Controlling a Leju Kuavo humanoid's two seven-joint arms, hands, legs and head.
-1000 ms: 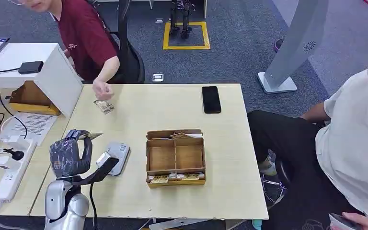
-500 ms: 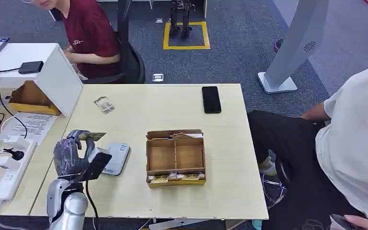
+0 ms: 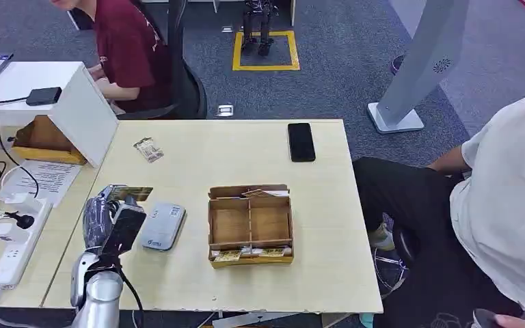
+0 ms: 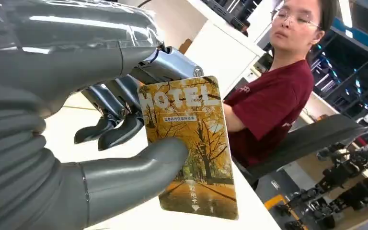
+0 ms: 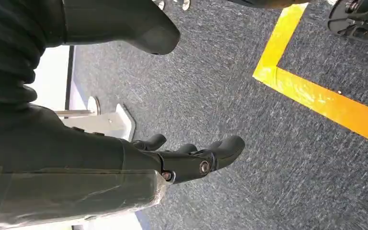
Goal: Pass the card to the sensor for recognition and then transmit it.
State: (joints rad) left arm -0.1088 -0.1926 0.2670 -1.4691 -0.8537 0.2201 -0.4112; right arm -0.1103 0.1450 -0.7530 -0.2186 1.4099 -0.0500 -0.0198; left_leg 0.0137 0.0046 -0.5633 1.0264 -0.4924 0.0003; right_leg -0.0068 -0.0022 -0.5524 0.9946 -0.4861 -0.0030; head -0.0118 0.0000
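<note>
My left hand point(image 3: 107, 220) hovers over the table's left side and pinches a hotel key card point(image 3: 132, 194) between thumb and fingers. The card point(image 4: 191, 143) carries a yellow autumn-tree picture and the word HOTEL. The grey card sensor point(image 3: 162, 225) lies flat on the table just right of that hand. The card's tip sits above and slightly left of the sensor. My right hand point(image 5: 191, 158) hangs over grey carpet, its fingers apart and holding nothing.
A wooden compartment box point(image 3: 250, 224) with cards along its front stands in the table's middle. A second card point(image 3: 149, 149) lies at the back left, a black phone point(image 3: 301, 141) at the back. One person sits behind the table, another at the right.
My left hand has stayed almost in place with the card. The person in red pulled their hand back from the card at the back left and turned away.
</note>
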